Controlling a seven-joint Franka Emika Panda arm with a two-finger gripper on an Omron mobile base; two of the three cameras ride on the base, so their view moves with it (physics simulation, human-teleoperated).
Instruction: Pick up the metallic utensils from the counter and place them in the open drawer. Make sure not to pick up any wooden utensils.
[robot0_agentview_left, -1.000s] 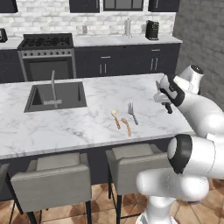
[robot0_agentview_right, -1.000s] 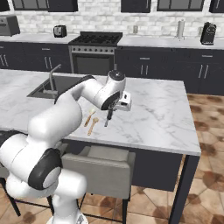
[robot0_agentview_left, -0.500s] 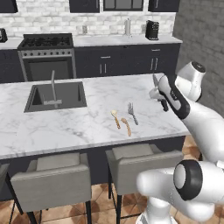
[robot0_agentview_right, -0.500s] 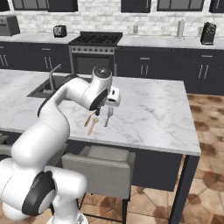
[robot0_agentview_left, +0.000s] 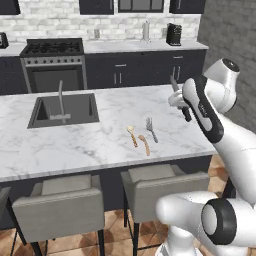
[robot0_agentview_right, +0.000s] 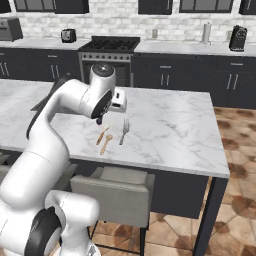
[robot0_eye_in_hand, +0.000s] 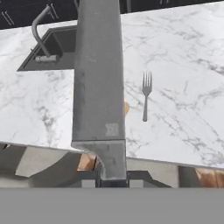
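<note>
My gripper (robot0_eye_in_hand: 111, 177) is shut on the knife (robot0_eye_in_hand: 98, 78), whose grey blade runs up the middle of the hand view. In the left base view the gripper (robot0_agentview_left: 181, 101) holds the knife (robot0_agentview_left: 173, 83) blade-up, above the right end of the marble counter (robot0_agentview_left: 90, 145). The metal fork (robot0_agentview_left: 150, 129) lies flat on the counter below, to the left of the hand; it also shows as the fork (robot0_eye_in_hand: 146, 94) and the fork (robot0_agentview_right: 124, 131). Two wooden spoons (robot0_agentview_left: 139, 140) lie just left of it, partly hidden behind the blade in the hand view. The open drawer is out of view.
A dark sink (robot0_agentview_left: 62, 110) with a grey faucet (robot0_agentview_left: 61, 100) is set into the counter's left half. Two grey stools (robot0_agentview_left: 60, 210) stand against the near edge. The stove (robot0_agentview_left: 52, 62) and the back counter are behind.
The arm's elbow has swung round and the hand has turned, carrying the knife a little up and left over the counter. Fork and spoons have not moved.
</note>
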